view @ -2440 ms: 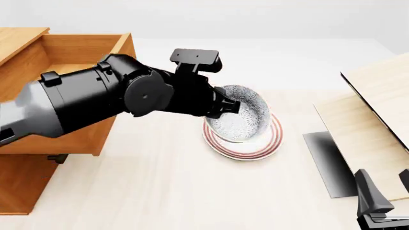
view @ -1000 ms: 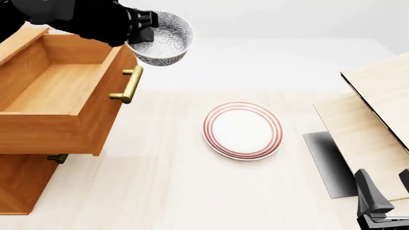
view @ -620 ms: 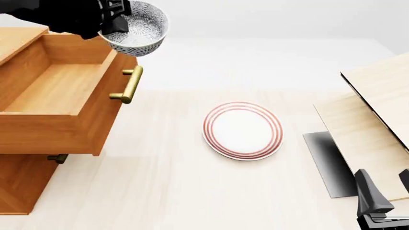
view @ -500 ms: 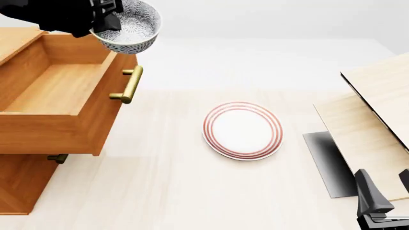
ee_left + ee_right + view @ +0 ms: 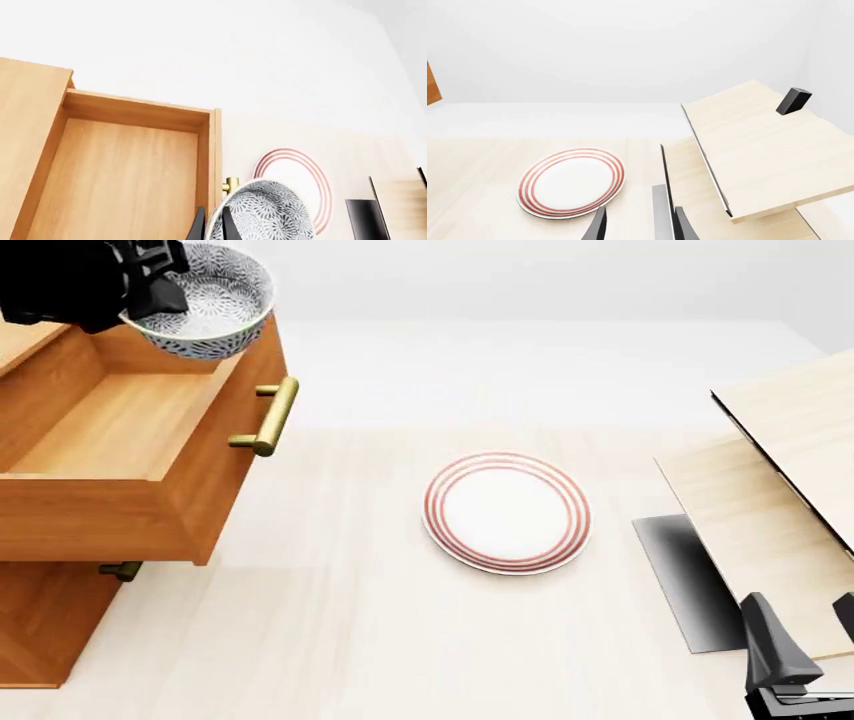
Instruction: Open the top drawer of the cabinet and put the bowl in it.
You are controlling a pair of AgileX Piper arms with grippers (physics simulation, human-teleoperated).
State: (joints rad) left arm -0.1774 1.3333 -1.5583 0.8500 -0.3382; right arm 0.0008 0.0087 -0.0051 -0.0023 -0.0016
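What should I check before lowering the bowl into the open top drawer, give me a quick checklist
1. Top drawer pulled open, wood interior exposed: ok.
2. Left gripper holds the bowl by its rim: ok.
3. Bowl fully over the drawer's interior: not ok; in the front view it hangs over the far right corner, near the brass handle.
4. Drawer interior free of objects: ok in the left wrist view.
5. Bowl upright: cannot tell, it looks slightly tilted.
6. Right gripper away from the cabinet: ok.
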